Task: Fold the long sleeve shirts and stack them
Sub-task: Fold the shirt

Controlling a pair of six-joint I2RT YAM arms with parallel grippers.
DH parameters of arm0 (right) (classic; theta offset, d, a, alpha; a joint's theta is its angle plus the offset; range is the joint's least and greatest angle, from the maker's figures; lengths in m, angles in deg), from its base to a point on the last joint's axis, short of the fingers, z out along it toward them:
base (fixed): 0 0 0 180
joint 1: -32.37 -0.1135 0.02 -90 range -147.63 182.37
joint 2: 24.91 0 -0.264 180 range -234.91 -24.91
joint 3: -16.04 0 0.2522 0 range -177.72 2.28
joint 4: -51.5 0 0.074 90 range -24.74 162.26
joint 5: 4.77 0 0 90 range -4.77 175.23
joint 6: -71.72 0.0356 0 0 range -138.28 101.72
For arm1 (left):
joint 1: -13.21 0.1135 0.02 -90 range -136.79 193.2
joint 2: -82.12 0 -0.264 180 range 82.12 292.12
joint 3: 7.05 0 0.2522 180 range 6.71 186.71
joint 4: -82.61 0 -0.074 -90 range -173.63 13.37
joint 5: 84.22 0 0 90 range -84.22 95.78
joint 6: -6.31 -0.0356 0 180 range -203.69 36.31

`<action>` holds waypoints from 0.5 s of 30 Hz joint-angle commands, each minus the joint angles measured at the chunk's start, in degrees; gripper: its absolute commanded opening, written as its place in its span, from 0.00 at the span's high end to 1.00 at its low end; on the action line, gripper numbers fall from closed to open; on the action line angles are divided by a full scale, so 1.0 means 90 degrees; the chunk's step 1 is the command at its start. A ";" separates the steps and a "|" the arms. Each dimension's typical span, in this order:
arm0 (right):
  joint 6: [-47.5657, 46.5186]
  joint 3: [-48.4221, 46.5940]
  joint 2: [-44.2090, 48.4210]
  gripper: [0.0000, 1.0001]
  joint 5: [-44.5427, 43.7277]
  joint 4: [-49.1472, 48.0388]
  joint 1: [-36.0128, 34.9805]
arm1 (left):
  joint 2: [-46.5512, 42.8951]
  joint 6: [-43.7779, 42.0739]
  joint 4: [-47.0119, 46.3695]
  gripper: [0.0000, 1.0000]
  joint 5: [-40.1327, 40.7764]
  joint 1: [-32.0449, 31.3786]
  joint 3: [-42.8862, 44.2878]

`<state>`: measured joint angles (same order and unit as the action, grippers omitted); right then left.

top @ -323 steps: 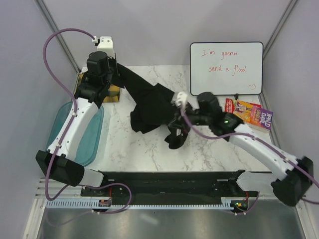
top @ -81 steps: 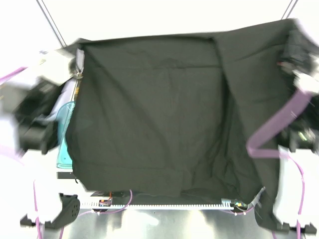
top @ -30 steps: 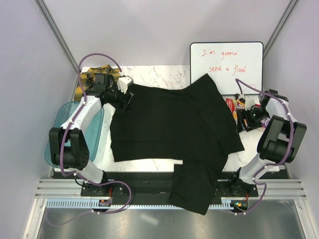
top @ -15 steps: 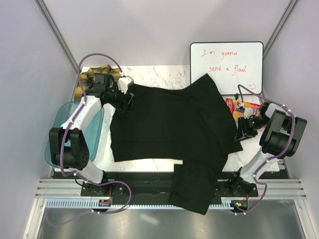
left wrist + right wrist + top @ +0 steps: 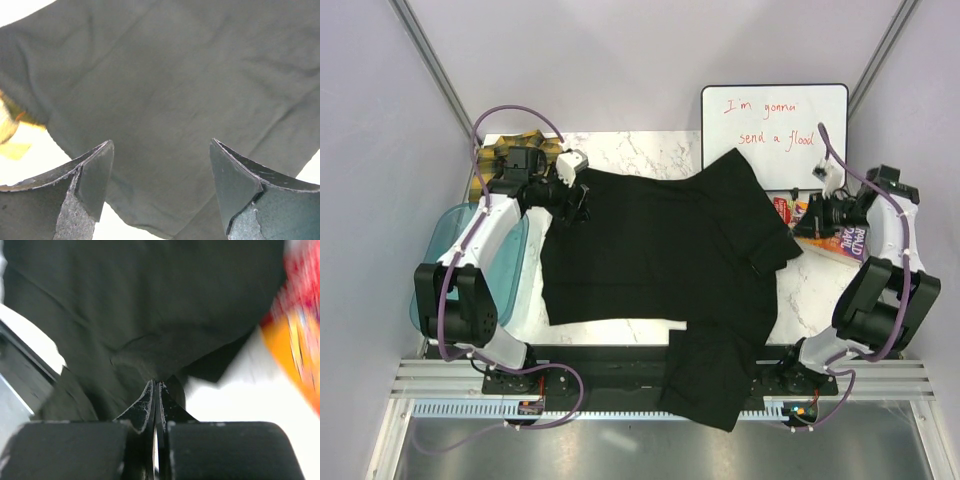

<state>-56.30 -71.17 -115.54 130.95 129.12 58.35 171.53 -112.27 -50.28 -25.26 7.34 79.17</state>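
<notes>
The black shirt [image 5: 660, 250] lies spread on the bench [image 5: 630, 150], with one sleeve [image 5: 710, 375] hanging over the near edge. Folding it well likely means lifting that sleeve onto the body first, then turning the sides in flat and straight. The left pincer [image 5: 161, 150] hovers wide apart over the far left corner, holding nothing. The right pincer [image 5: 156, 384] is together, its tips at a fold on the right edge; whether cloth is caught cannot be told.

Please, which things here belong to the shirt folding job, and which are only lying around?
For the job: black shirt; plaid shirt.
Just lying about: blue tub; whiteboard; book.
</notes>
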 commanded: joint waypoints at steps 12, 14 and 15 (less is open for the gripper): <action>0.6097 0.0681 0.1066 1.00 0.0967 -0.6358 -0.3110 | -0.0813 0.2288 -0.2318 0.01 -0.0839 -0.1817 -0.0327; 0.6635 0.0554 0.1056 1.00 0.0781 -0.6742 -0.3286 | -0.0726 0.2092 -0.2250 0.01 -0.0672 -0.2218 -0.0250; 0.6733 0.0467 0.1056 1.00 0.0654 -0.6985 -0.3306 | -0.0677 0.2033 -0.2221 0.01 -0.0343 -0.2277 -0.0191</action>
<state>-9.15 -64.68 -107.25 140.17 83.74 30.22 163.86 -96.53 -67.11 -32.02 -9.60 76.64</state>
